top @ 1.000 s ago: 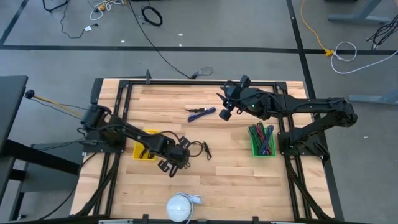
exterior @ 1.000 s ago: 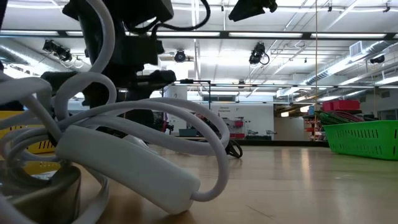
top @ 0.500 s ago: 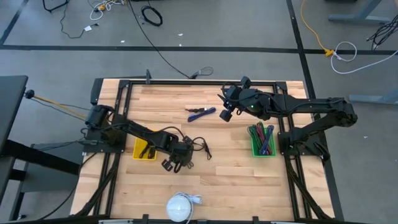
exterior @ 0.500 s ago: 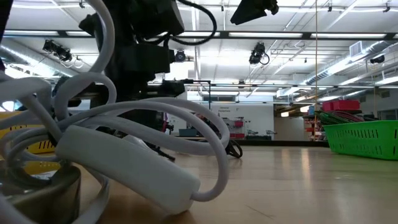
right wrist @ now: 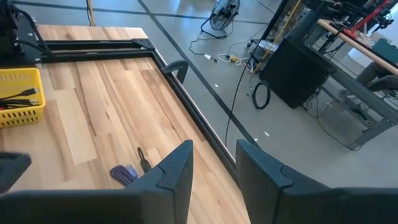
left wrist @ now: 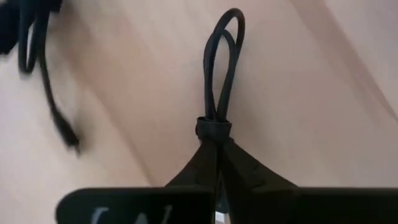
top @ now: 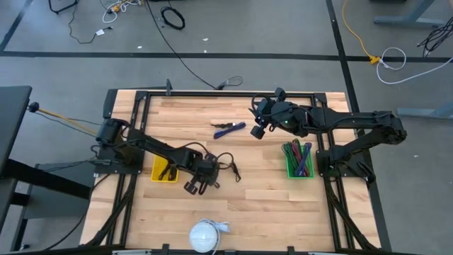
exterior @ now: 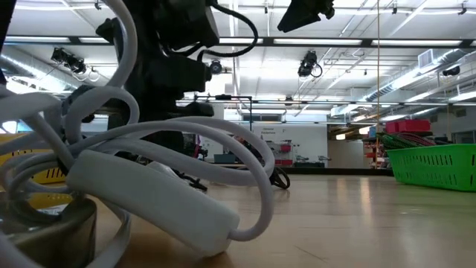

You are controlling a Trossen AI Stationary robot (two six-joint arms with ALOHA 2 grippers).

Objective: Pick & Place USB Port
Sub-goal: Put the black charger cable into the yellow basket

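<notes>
Black, thin and limp, the bundled black USB cable (left wrist: 217, 81) is pinched at its tie between the closed fingers of the left gripper (top: 200, 177), which hangs over the middle of the light wooden table (top: 262, 191); a doubled loop pokes out ahead of the fingertips. Judging by that sag, it is light and floppy, so loose ends will swing and may snag; the tied waist is probably the firmest place to hold. Just beyond, a second black cable (top: 228, 167) lies on the wood. A yellow plastic basket (top: 164, 172) sits beside the left arm. Farther off, the right gripper (top: 259, 127) hovers with fingers apart, near a blue cable bundle (top: 230, 129) and a green plastic basket of cables (top: 298, 159).
</notes>
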